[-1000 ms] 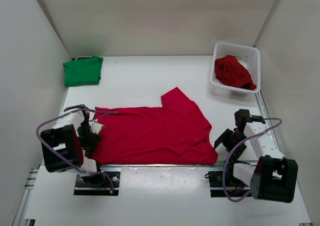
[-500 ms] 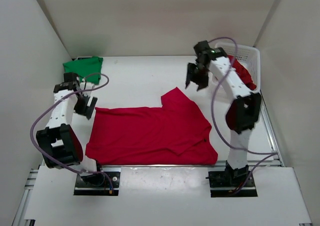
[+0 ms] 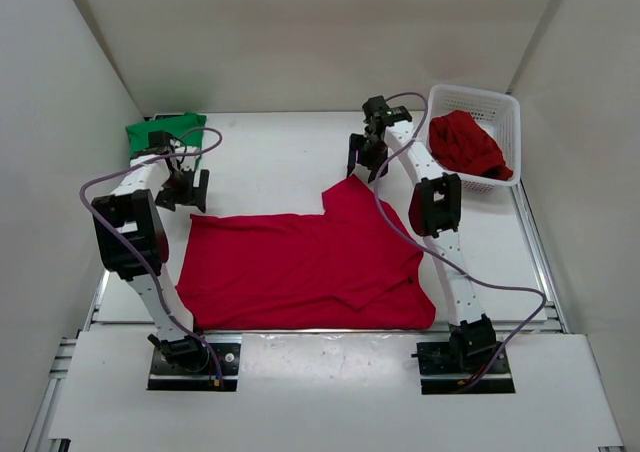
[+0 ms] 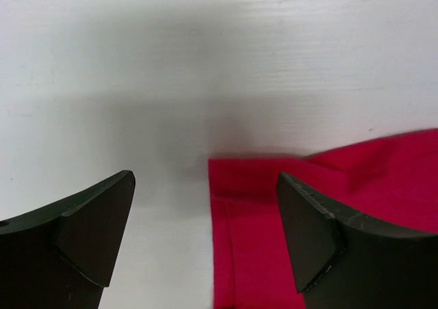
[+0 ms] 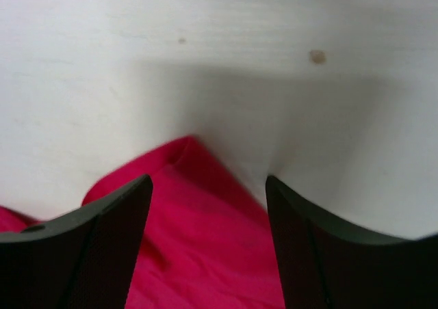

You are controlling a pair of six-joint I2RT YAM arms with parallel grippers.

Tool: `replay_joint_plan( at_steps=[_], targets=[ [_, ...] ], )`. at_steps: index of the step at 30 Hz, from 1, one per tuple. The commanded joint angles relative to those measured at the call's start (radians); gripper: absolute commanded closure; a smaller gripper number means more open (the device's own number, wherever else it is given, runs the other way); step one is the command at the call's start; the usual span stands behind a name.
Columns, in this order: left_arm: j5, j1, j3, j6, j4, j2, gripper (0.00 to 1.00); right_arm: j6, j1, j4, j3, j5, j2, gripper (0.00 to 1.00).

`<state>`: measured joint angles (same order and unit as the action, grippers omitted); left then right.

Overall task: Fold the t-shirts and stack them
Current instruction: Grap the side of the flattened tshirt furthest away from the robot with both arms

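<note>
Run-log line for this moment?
left gripper: open over far-left corner of spread red t-shirt | right gripper: open over its far sleeve | green t-shirt: folded | basket: crumpled red t-shirt

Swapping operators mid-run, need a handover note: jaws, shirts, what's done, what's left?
Left jaws: open, empty, over the far-left corner of the flat red shirt.
Right jaws: open, empty, over its far sleeve tip.
Green shirt: folded, far left.
Second red shirt: crumpled in the basket.
Done: green shirt folded.
Left: fold the flat red shirt, then the one in the basket, and stack all three.
</note>
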<state>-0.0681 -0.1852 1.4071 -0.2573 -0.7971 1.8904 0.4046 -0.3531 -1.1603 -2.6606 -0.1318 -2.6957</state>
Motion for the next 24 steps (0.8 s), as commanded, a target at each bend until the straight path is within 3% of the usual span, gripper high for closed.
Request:
replay_joint_plan(
  at_steps=[1, 5, 7, 9, 13, 15, 17, 24],
  targets=[
    [-0.036, 0.010, 0.041, 0.055, 0.055, -0.007, 0.04, -0.020, -0.014, 0.016, -0.047, -0.048, -0.029, 0.27],
    [-0.035, 0.013, 0.032, 0.084, 0.076, 0.025, 0.04, -0.015, -0.014, 0.011, -0.030, -0.075, -0.053, 0.30],
    [-0.052, 0.013, 0.038, 0.085, 0.066, 0.044, 0.05, -0.016, -0.015, 0.022, -0.021, -0.091, -0.061, 0.37],
    [-0.061, 0.020, 0.049, 0.084, 0.041, 0.058, 0.08, -0.009, -0.017, 0.007, -0.016, -0.092, -0.055, 0.52],
    [-0.085, -0.005, 0.000, 0.102, 0.050, 0.009, 0.07, -0.013, -0.009, 0.007, -0.001, -0.104, -0.033, 0.57],
    [-0.110, -0.020, -0.017, 0.108, 0.045, -0.007, 0.07, -0.015, -0.007, 0.011, -0.001, -0.114, -0.030, 0.71],
    [-0.116, -0.016, -0.019, 0.104, 0.038, -0.007, 0.08, -0.013, -0.009, 0.004, 0.002, -0.111, -0.035, 0.79],
    [-0.009, 0.035, 0.015, 0.090, -0.017, 0.087, 0.16, -0.010, 0.014, -0.010, 0.011, -0.114, -0.010, 1.00]
  ],
)
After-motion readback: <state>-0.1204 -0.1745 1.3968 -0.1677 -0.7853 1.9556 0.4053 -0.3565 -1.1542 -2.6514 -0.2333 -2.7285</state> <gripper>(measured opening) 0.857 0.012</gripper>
